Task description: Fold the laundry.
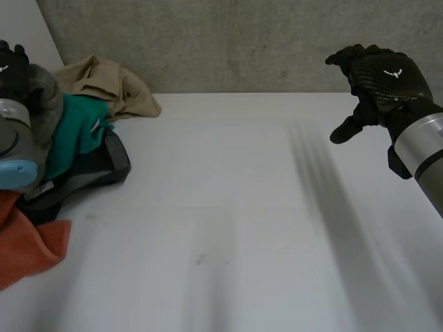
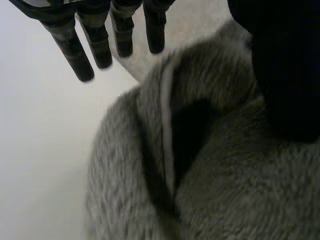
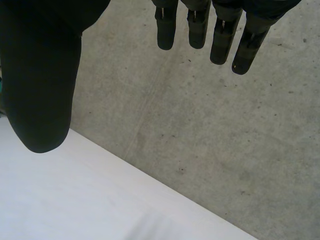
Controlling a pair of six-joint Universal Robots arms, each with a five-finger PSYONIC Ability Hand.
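The released left hand (image 2: pixel 97 47) is hovering over a fuzzy grey fleece garment (image 2: pixel 225 175) under its palm, apparently beginning pickup. The right hand (image 1: pixel 381 76) is idling empty and unclenched. Closing on the fleece is probably coming next.

The orange cloth (image 1: pixel 31 249) is cut off at the head view's edge.

The white table (image 1: pixel 228 228) lies open across its middle and right. A laundry pile (image 1: pixel 76 131) crowds the left edge; the concrete floor shows beyond the far side.
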